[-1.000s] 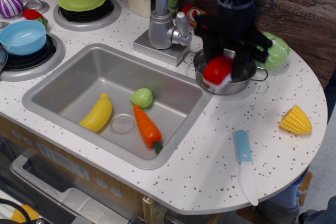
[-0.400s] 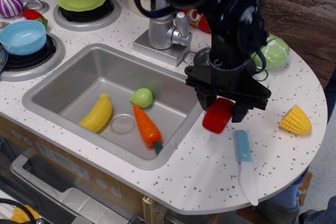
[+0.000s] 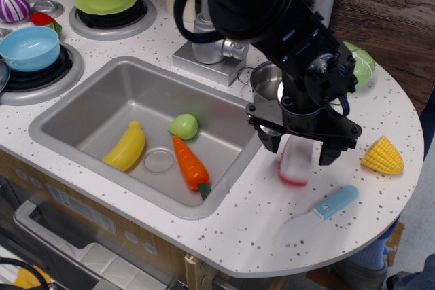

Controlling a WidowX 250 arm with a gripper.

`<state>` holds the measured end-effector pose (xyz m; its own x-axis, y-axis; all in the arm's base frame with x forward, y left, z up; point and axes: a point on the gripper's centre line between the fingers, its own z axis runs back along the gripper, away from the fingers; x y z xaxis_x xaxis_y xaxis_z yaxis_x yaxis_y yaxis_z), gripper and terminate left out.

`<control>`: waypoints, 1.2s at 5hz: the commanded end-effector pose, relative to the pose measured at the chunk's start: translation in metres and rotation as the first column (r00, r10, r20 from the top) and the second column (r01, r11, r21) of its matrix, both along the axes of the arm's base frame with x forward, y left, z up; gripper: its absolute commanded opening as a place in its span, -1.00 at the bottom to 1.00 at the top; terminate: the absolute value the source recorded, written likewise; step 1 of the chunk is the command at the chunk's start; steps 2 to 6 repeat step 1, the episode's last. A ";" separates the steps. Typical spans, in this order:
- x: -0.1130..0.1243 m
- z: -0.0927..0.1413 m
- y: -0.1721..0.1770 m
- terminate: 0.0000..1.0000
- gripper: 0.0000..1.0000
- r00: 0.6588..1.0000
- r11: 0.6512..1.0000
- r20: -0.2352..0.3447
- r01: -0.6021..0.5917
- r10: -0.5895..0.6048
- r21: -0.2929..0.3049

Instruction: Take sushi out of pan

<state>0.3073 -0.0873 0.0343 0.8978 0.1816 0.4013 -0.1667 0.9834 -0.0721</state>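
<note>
Sushi (image 3: 295, 161) on speckled white counter (image 3: 272, 222), beside sink (image 3: 102, 120).

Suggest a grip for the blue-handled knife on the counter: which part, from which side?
Take the knife by its blue handle, the thicker end toward the corn, coming from above with the jaws across its width. It lies flat and slanted, and the pale blade looks thin and blurred. The gripper and sushi crowd the side nearest the sink, so stay clear of that side.

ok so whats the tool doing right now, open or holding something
Tool: fingers spread either side of the sushi, which sits on the counter; it looks open, no longer gripping.
</note>
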 end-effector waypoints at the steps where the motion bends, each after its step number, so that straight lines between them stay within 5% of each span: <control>1: 0.002 0.006 0.001 1.00 1.00 1.000 1.000 0.024 -0.011 0.011 -0.014; 6: 0.002 0.006 0.001 1.00 1.00 1.000 1.000 0.024 -0.011 0.011 -0.014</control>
